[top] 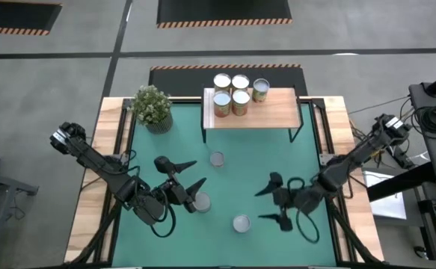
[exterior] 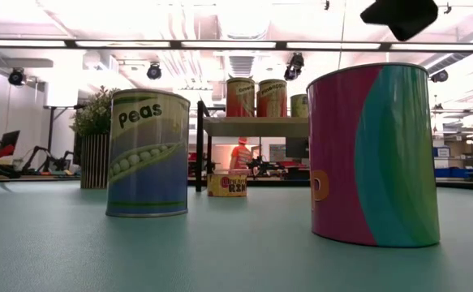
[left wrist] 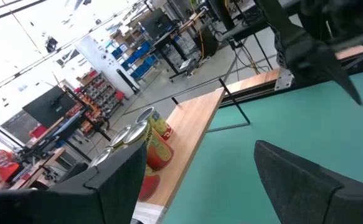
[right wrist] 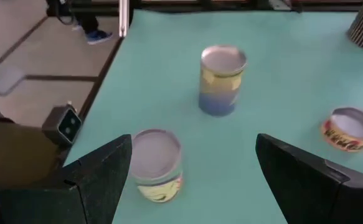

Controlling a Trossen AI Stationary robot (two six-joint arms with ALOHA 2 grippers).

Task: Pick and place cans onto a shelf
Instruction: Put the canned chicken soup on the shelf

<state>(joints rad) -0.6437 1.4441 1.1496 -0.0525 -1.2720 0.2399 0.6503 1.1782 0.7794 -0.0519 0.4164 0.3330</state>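
Several cans stand upright on the wooden shelf at the far side of the green mat. Three more cans stand on the mat: a short one near the middle, a peas can and a colourful can toward the near edge. My left gripper hovers open at the left, just beside the peas can, with nothing between its fingers. My right gripper is open to the right of the colourful can and points toward it, empty.
A potted plant stands at the mat's far left corner, beside the shelf. The shelf's thin black legs rest on the mat. Wooden table borders flank the mat. Bare mat lies between the shelf and the loose cans.
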